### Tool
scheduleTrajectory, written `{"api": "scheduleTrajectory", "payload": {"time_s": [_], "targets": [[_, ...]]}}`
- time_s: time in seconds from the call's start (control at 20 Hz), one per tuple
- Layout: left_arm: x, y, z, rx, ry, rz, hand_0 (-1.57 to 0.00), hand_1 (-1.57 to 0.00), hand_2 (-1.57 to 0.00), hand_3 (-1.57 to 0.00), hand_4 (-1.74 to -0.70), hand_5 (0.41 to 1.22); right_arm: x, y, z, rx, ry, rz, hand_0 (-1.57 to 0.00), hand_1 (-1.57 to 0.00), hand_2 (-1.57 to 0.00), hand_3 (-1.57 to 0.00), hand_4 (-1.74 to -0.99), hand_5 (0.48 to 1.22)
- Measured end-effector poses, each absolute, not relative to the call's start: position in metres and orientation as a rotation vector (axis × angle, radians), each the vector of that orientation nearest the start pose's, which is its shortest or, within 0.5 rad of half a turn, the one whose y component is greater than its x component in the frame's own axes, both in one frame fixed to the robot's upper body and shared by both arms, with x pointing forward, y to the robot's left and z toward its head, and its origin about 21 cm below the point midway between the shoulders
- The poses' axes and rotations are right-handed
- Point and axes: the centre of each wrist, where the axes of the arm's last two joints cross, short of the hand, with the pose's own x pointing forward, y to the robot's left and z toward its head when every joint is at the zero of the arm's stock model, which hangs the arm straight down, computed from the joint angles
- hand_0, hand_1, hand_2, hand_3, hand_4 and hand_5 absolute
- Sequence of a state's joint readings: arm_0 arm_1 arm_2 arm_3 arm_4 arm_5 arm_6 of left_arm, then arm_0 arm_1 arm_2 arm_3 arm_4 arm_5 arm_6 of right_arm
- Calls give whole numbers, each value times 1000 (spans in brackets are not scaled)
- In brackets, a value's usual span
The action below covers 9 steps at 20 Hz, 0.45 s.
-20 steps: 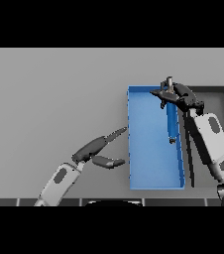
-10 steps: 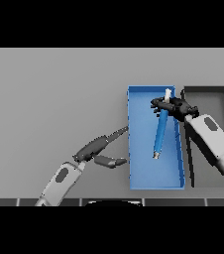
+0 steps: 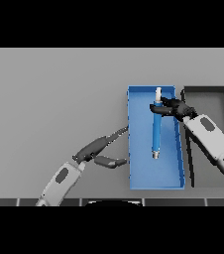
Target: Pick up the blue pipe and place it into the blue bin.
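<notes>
Over the upper part of the blue bin (image 3: 139, 178), my right hand (image 3: 171, 107) has opened its dark fingers and let go of the blue pipe (image 3: 156, 130), near its upper end. Just above my fingers the pipe's white tip sticks out; below them the blue length runs down toward me, ending in a pale cap over the bin's middle. The pipe is nearly parallel to the bin's long walls, and I cannot tell whether its lower end touches the bin floor. Just beyond my wrist, on the outer side, a dark tray (image 3: 208, 92) sits beside the bin on the grey counter (image 3: 54, 94). On the bin's other side, my left hand (image 3: 104, 149) hovers just off the left wall, fingers straight and spread from the thumb, holding nothing.
</notes>
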<state>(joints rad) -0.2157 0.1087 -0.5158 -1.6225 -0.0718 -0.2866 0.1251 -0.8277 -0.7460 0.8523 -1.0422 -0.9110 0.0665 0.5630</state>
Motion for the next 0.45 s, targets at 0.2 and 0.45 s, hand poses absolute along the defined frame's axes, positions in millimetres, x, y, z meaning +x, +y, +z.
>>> {"api": "scheduleTrajectory", "payload": {"time_s": [0.2,0.45], "targets": [[254,116,49,-430,-1549,-911,1,1,1,1,-886,476,387,-257,96,48,-795,591,-167,-90,-29,-6,-1152,809],[248,110,52,-438,-1547,-908,1,1,1,1,-885,480,384,-256,97,43,-798,617,-212,-100,-24,-5,-1152,798]]}}
